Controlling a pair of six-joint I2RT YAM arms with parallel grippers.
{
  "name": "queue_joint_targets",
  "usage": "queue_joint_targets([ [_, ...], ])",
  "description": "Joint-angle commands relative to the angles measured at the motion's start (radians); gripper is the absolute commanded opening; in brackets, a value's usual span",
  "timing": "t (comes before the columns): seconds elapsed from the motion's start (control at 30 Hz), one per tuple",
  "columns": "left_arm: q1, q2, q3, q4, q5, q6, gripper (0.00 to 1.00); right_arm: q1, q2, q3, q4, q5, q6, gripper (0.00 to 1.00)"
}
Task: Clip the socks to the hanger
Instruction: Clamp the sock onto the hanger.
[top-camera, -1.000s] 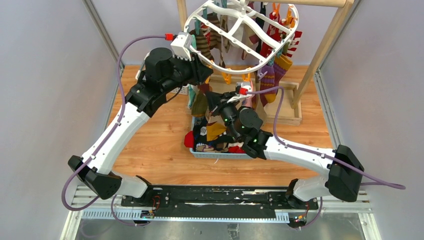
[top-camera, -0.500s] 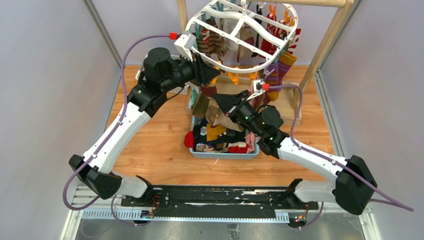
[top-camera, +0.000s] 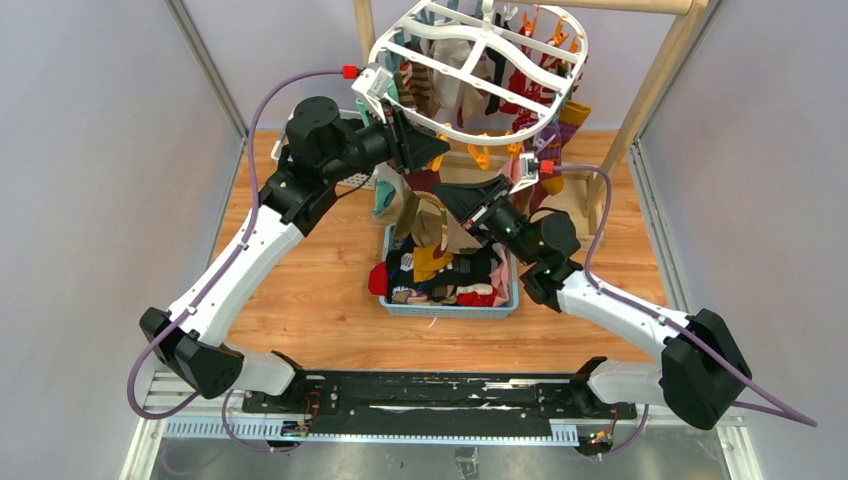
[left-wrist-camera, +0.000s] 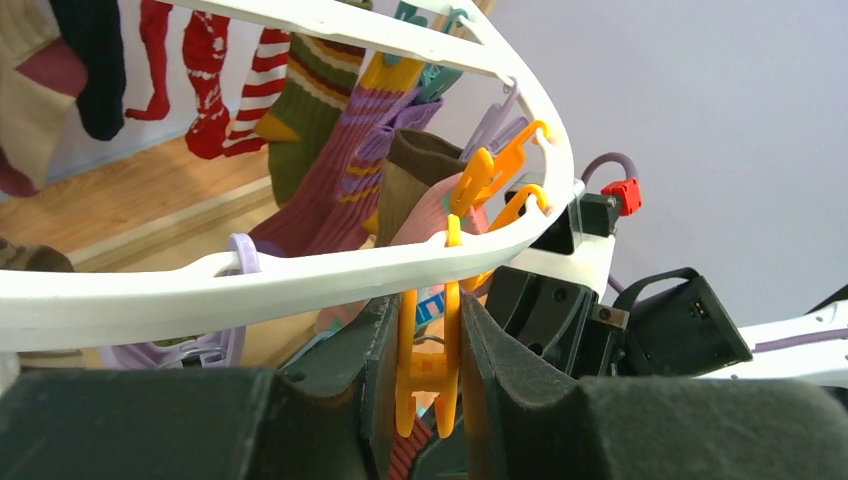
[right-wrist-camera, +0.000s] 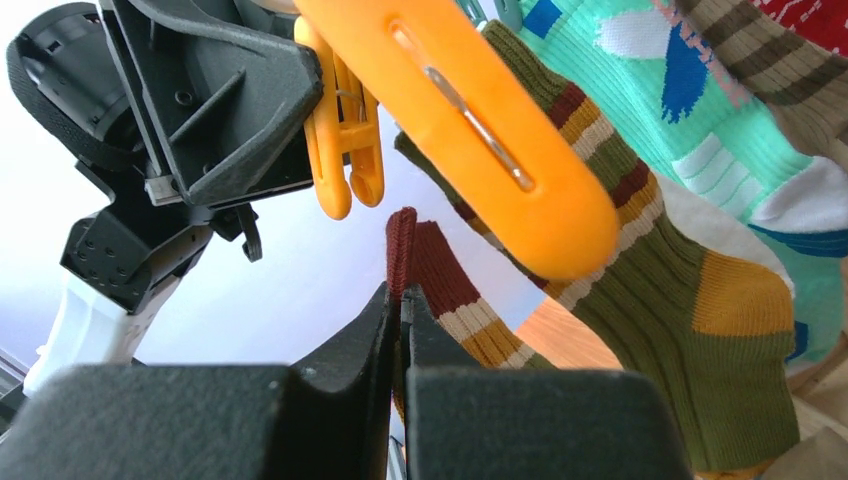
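The white oval hanger (top-camera: 487, 40) hangs from the wooden rack, with several socks (top-camera: 530, 95) clipped round it. My left gripper (top-camera: 425, 150) is shut on an orange clothespin (left-wrist-camera: 428, 365) that dangles from the hanger's front rim (left-wrist-camera: 300, 272). My right gripper (top-camera: 458, 195) is shut on the dark red cuff of a striped olive, yellow and red sock (right-wrist-camera: 440, 270). It holds the cuff just below that clothespin (right-wrist-camera: 340, 130); cuff and clip are apart. The sock (top-camera: 430, 225) hangs down over the basket.
A blue basket (top-camera: 450, 306) with a pile of mixed socks (top-camera: 440, 272) sits on the wooden floor under the hanger. The wooden rack's slanted pole (top-camera: 655, 90) stands at the right. Another orange clothespin (right-wrist-camera: 470, 120) hangs close in front of the right wrist camera.
My right gripper has moved the striped sock a little to the right, near the hanger's front rim. The hanger has tilted and turned a little, its front rim going right with my left gripper.
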Motion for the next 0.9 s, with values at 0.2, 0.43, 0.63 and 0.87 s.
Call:
queue_joint_targets([
  [0.2,0.005,-0.020,-0.007,0.031,0.022,-0.013,0.00,-0.048,0.012,-0.031,0.122,-0.045,0.085,0.00],
  [0.43,0.005,-0.022,-0.011,0.027,0.016,-0.008,0.00,-0.061,0.025,-0.039,0.159,-0.066,0.110,0.00],
  [0.63,0.005,-0.022,-0.016,0.029,0.016,-0.009,0.00,-0.068,0.043,-0.027,0.199,-0.103,0.128,0.00],
  [0.87,0.005,-0.023,-0.017,0.023,0.018,-0.006,0.00,-0.080,0.033,-0.022,0.194,-0.105,0.127,0.00],
])
